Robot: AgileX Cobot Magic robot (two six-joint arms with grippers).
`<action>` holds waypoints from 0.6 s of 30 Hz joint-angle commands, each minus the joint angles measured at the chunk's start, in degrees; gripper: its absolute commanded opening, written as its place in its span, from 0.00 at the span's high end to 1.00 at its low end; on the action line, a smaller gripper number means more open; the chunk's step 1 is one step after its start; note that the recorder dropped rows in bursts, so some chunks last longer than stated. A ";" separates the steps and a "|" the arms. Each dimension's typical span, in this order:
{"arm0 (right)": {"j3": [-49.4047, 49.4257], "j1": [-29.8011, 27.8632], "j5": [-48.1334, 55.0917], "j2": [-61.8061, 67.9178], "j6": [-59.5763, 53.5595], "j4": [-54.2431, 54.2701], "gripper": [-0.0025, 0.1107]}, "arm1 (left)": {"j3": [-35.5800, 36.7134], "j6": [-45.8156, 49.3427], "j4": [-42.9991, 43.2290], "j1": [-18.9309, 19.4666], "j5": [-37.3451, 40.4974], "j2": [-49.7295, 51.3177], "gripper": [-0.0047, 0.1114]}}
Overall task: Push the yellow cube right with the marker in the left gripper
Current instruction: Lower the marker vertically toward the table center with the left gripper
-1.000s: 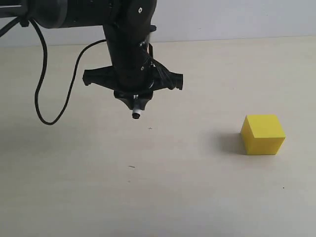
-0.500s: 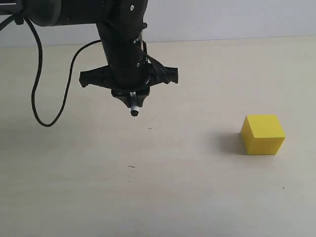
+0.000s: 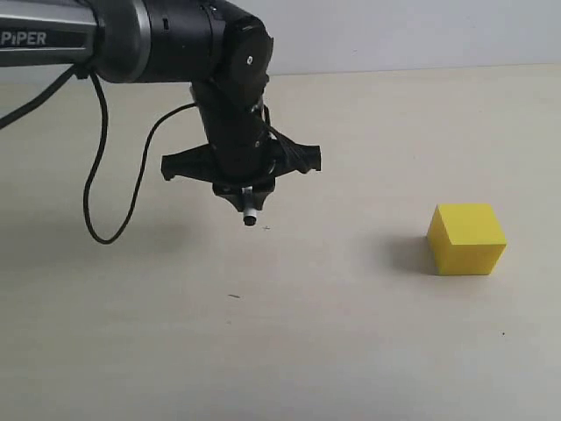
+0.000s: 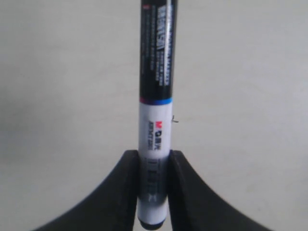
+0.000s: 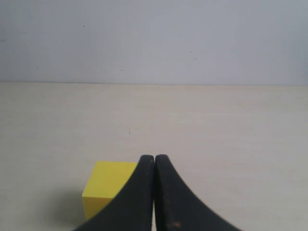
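Note:
My left gripper hangs over the pale table on the black PIPER arm, shut on the marker, whose end pokes out below the claw. In the left wrist view the marker runs straight out from between the fingers, white barrel clamped, black cap far end. The yellow cube rests on the table well to the right of the marker, with a wide gap between them. My right gripper is shut on nothing, and the yellow cube sits just beyond and beside its fingers.
A black cable loops down from the left arm toward the table. The pale tabletop carries small dark specks. A grey wall closes the far edge.
The left arm has shifted slightly right and lower with the marker still clamped; more of the arm shows now. The cube has not moved.

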 commanded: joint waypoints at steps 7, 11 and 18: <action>0.24 -0.47 -0.21 -0.38 -0.19 0.06 0.98 | 0.19 0.11 -3.18 2.60 -1.47 2.36 0.96; 0.24 -0.47 -0.21 -0.38 -0.19 0.06 0.98 | 0.19 0.11 -3.18 2.60 -2.77 2.36 0.96; 0.24 -0.47 -0.21 -0.38 -0.19 0.06 0.98 | 0.19 -0.20 -3.64 2.75 -4.23 3.02 0.96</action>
